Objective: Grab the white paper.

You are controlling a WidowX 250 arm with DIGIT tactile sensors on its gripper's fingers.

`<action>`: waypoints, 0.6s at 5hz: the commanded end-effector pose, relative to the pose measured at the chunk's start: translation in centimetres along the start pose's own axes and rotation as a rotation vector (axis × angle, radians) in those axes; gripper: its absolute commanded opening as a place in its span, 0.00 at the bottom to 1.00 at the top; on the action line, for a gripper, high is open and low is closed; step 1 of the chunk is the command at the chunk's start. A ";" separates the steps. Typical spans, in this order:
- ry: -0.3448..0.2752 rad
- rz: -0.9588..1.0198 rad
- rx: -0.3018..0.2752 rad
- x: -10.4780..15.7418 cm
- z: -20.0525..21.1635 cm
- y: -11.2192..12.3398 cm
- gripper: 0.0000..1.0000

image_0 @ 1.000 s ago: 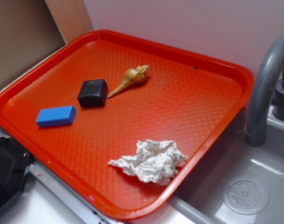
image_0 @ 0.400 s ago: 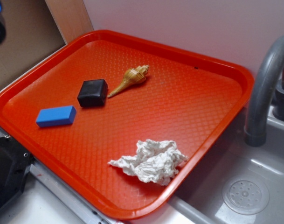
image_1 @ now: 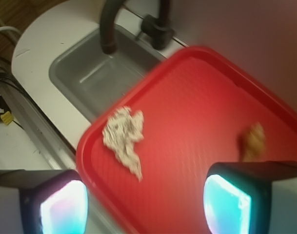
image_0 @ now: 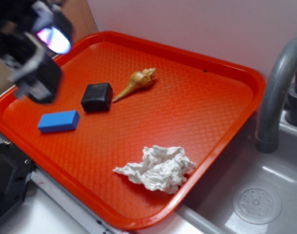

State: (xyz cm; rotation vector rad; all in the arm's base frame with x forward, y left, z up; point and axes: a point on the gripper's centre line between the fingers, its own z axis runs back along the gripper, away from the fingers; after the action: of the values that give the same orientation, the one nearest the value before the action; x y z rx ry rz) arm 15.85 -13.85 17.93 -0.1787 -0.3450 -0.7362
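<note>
The white paper (image_0: pixel 158 168) is a wrinkled wad lying near the front right edge of the orange tray (image_0: pixel 197 112). It also shows in the wrist view (image_1: pixel 124 139), blurred, ahead of the gripper. My gripper (image_0: pixel 38 53) hovers blurred over the tray's far left corner, well away from the paper. In the wrist view the gripper (image_1: pixel 146 207) is open and empty, its two glowing pads set wide apart.
A black block (image_0: pixel 97 96), a tan seashell (image_0: pixel 137 82) and a blue block (image_0: pixel 58 121) lie on the tray's left half. A grey sink basin (image_0: pixel 255 195) with a curved faucet (image_0: pixel 277 87) is to the right. A wall runs behind.
The gripper has come into the exterior view from the upper left and now hangs over the tray's left corner. The objects on the tray have not moved.
</note>
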 end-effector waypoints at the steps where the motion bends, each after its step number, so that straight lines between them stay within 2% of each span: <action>1: 0.100 -0.057 -0.004 1.6 -6.8 -1.9 1.00; 3: 0.247 -0.094 -0.024 0.3 -13.4 -1.7 1.00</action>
State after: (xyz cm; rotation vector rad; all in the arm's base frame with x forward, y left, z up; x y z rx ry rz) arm 18.15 -18.30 4.26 -0.0735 -0.0488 -0.8286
